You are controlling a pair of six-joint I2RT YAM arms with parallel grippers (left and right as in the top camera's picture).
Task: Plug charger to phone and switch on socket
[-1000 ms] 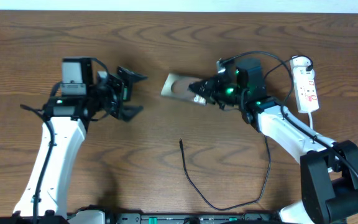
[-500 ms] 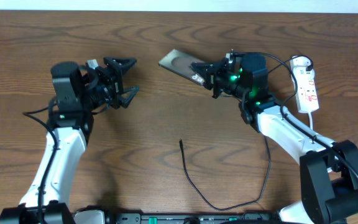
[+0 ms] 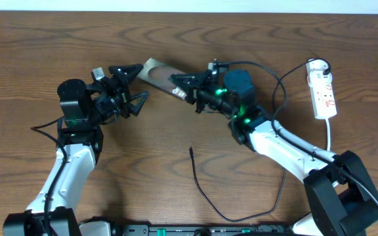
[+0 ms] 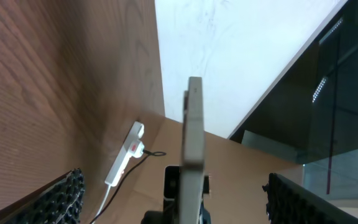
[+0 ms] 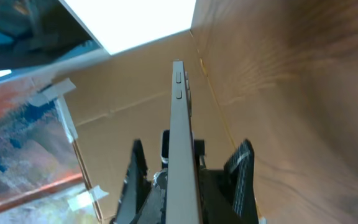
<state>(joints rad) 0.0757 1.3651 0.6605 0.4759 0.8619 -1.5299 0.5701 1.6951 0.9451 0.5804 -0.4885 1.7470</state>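
Observation:
The phone (image 3: 161,74) is held above the table, its white-label end in my right gripper (image 3: 190,88), which is shut on it. In the right wrist view the phone (image 5: 179,124) shows edge-on between the fingers (image 5: 188,183). My left gripper (image 3: 138,84) is open, and the phone's free end sits just in front of its tips. In the left wrist view the phone (image 4: 193,137) is edge-on, centred between the spread fingers (image 4: 185,205). The charger (image 3: 205,196), a thin black cable, lies on the table with its plug tip (image 3: 191,150) free. The socket (image 3: 323,88) lies at the far right.
The socket's white cord (image 3: 330,134) runs down past the right arm. The socket also shows in the left wrist view (image 4: 127,155). The charger cable loops near the table's front edge and rises along the right arm.
My right gripper has carried the phone to the left, up to the left gripper. The left gripper has turned to face it and stayed open.

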